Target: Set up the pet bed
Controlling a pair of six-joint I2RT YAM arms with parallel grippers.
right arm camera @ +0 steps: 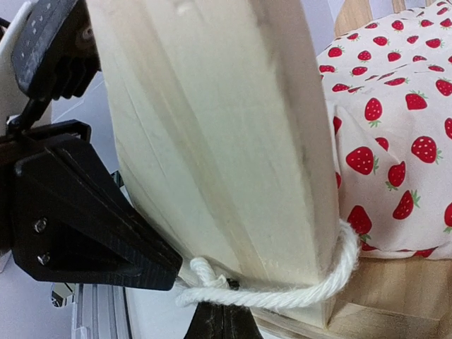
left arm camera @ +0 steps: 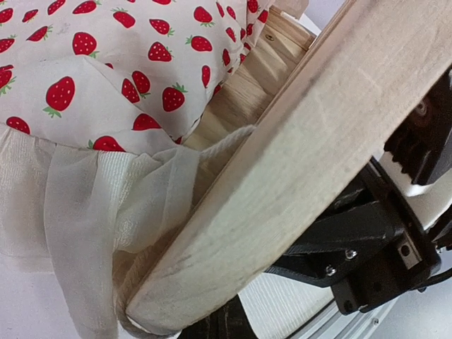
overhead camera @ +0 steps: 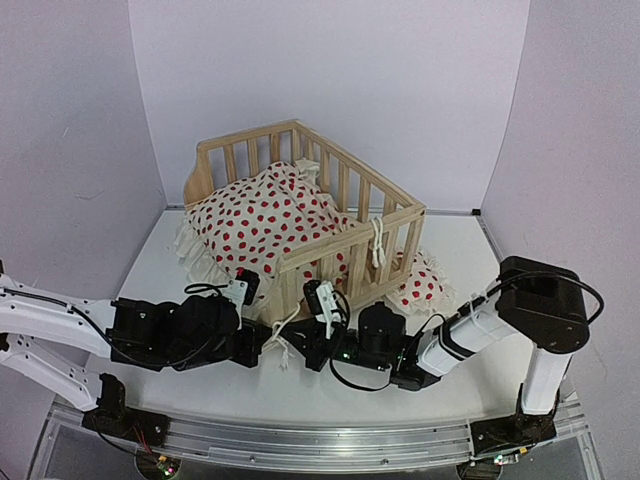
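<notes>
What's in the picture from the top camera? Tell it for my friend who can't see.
A wooden pet bed with a red-spotted cushion bunched inside sits on a white table. The left gripper and the right gripper reach in from the near side, both low at the bed's near corner.

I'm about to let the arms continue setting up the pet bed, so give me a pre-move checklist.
1. Is the tie string looped round the pet bed post: ok.
2. Are the left end effector and right end effector shut: ok.
3. What they grip: the tie string.
4. Is the cushion flat inside the frame: not ok, bunched, ruffle spilling out.
5. Is the small pillow in the bed: not ok, lies outside by the rail.
</notes>
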